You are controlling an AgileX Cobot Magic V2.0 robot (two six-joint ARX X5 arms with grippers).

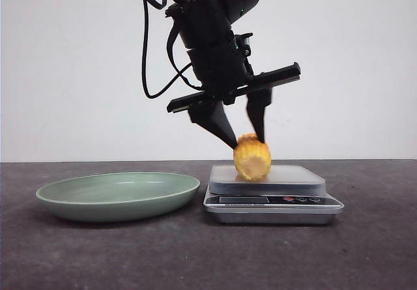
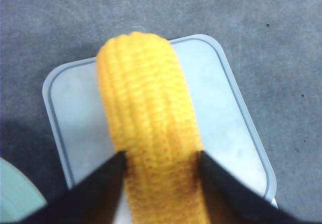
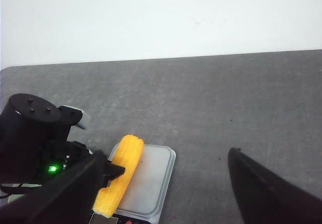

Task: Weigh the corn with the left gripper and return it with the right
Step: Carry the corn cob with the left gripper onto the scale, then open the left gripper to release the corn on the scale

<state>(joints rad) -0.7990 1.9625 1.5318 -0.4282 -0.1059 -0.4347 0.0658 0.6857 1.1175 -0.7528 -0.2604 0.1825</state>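
The yellow-orange corn (image 1: 252,159) is at the scale's pale platform (image 1: 287,176), along its left side; I cannot tell whether it rests on it or hangs just above. My left gripper (image 1: 247,142) comes down from above and is opening around the corn. In the left wrist view both black fingers (image 2: 95,183) are at the sides of the corn (image 2: 146,108) over the platform (image 2: 226,113). My right gripper (image 3: 166,153) is open and empty, off to the right of the scale (image 3: 151,183). It is out of the front view. The corn (image 3: 121,171) overhangs the platform's front edge.
A shallow green plate (image 1: 117,195) sits on the dark table left of the scale, and its rim shows in the left wrist view (image 2: 15,196). The scale's display and buttons (image 1: 273,200) face the front. A white wall stands behind.
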